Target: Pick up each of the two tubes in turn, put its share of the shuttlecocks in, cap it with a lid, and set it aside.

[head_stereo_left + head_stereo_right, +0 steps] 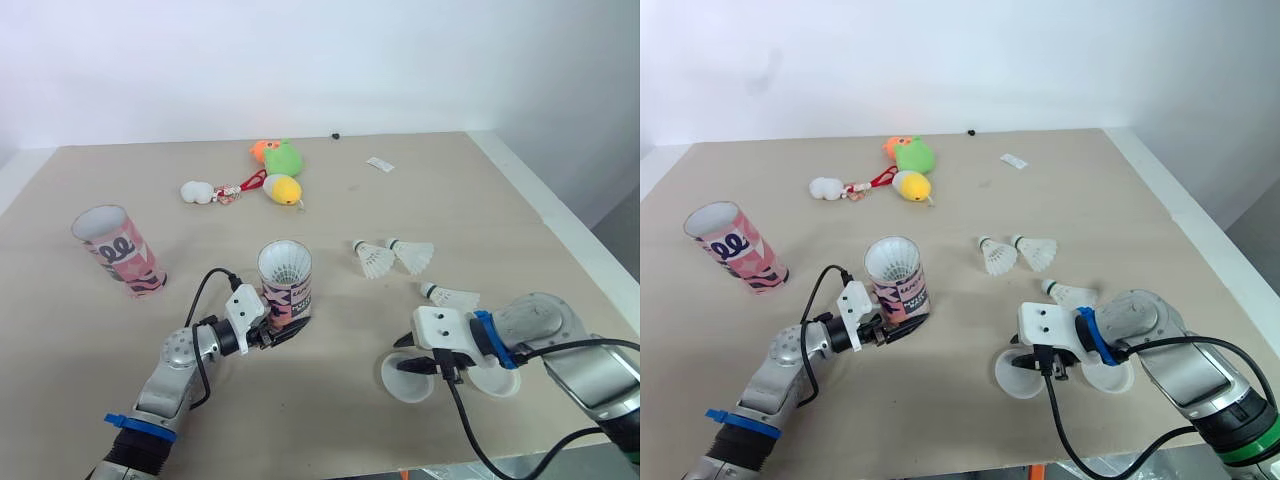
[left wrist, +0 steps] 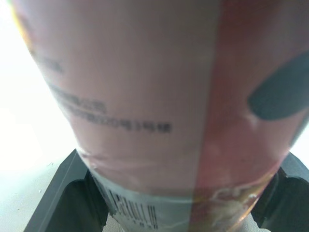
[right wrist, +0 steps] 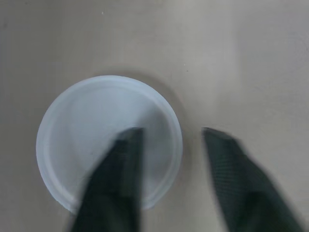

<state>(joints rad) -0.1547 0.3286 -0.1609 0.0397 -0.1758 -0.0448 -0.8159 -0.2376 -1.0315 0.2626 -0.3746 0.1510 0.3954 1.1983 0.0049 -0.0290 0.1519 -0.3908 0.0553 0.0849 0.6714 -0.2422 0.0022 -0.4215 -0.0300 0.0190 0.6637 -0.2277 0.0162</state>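
Closest to me are my two claws, low over the front of the table (image 1: 80,340). Starting at my left, the second tube (image 1: 118,250) stands well apart from both arms, open mouth up, pink with dark swirls. Next comes my left claw (image 1: 280,328), clamped on the lower part of the pink tube (image 1: 285,285). In the left wrist view its printed wall sits tight between my black fingers (image 2: 63,193). The tube is upright, and white feathers show inside its mouth. I cannot tell whether its base rests on the table or hangs just above it.

Farther back, near the far edge, lie a white plush (image 1: 198,191), a green and orange toy (image 1: 280,155) and a yellow toy (image 1: 284,188). A small white tag (image 1: 379,164) lies off to their right.

Right of the held tube, two shuttlecocks (image 1: 375,260) (image 1: 413,255) lie side by side. A third shuttlecock (image 1: 450,296) lies nearer to me, just beyond my right wrist.

My right claw (image 3: 171,133) is partly open over a pale lid (image 3: 87,140) lying flat on the table. One finger is above the disc and the other is outside its rim. I cannot tell whether either finger touches it. Another lid (image 1: 497,380) lies just beside it, partly under my wrist.
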